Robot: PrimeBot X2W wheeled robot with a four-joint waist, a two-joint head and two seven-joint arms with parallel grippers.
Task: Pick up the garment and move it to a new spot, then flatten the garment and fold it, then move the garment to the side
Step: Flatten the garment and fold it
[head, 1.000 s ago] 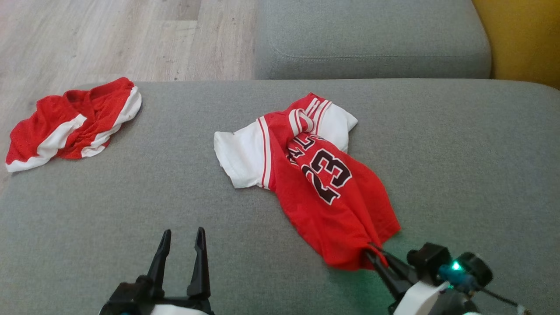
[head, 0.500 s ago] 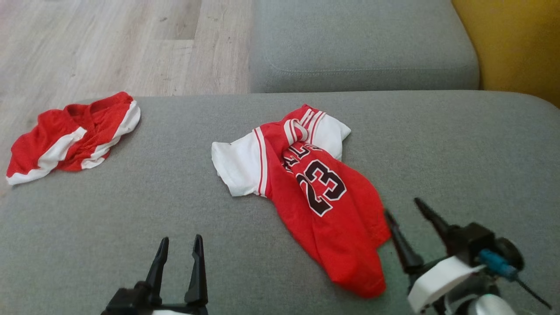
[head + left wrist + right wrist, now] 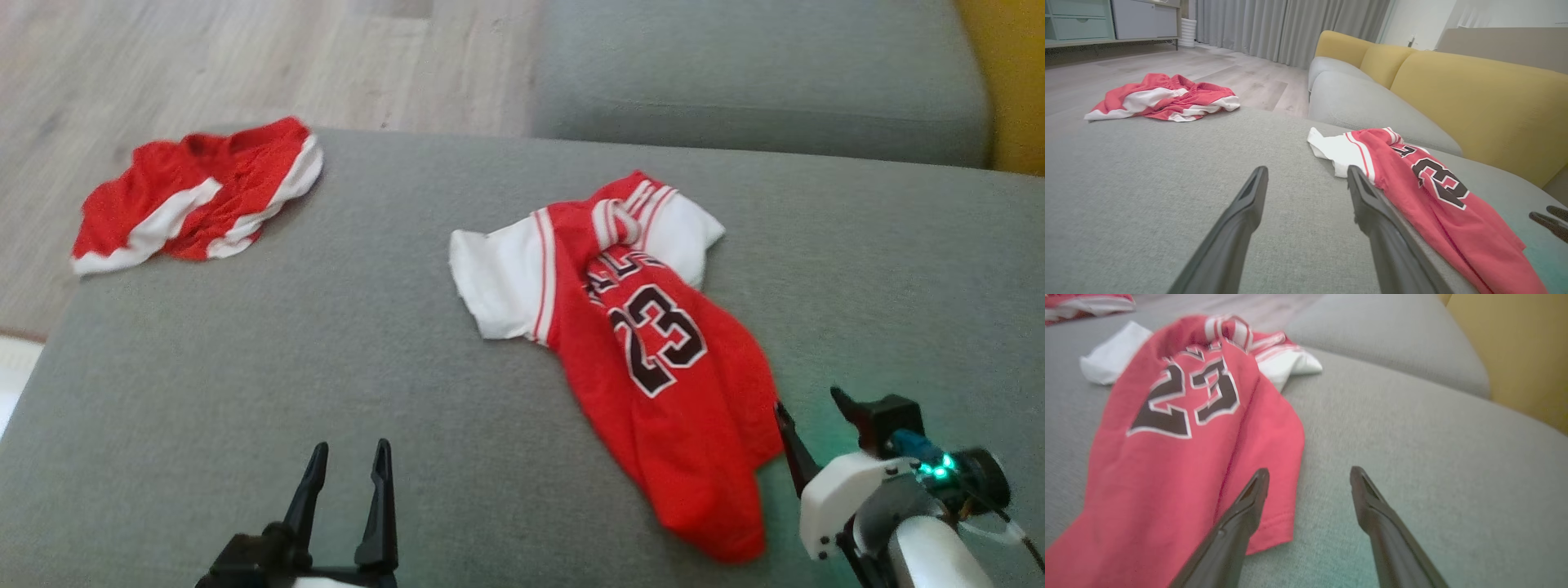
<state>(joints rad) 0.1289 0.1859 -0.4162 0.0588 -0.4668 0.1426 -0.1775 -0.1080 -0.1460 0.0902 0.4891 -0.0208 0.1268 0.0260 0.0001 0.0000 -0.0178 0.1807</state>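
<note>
The garment (image 3: 653, 367), a red jersey with white sleeves and a black "23", lies crumpled on the grey sofa cushion (image 3: 245, 367). It stretches from the middle toward the near right. My right gripper (image 3: 808, 402) is open and empty, just right of the jersey's lower hem. In the right wrist view the garment (image 3: 1180, 428) lies to the left, and the hem lies under the left finger of the right gripper (image 3: 1309, 471). My left gripper (image 3: 351, 447) stands open at the near left over bare cushion. In the left wrist view the left gripper (image 3: 1307, 171) points at the garment's (image 3: 1425, 183) white sleeve.
A second red and white garment (image 3: 196, 196) lies bunched at the cushion's far left corner, by the wooden floor (image 3: 163, 57). Another grey seat cushion (image 3: 759, 73) sits behind, with a yellow backrest (image 3: 1012, 82) at the far right.
My right gripper has opened and let go of the jersey's hem, which now lies on the cushion. The gripper stands just right of it. The head camera has shifted.
</note>
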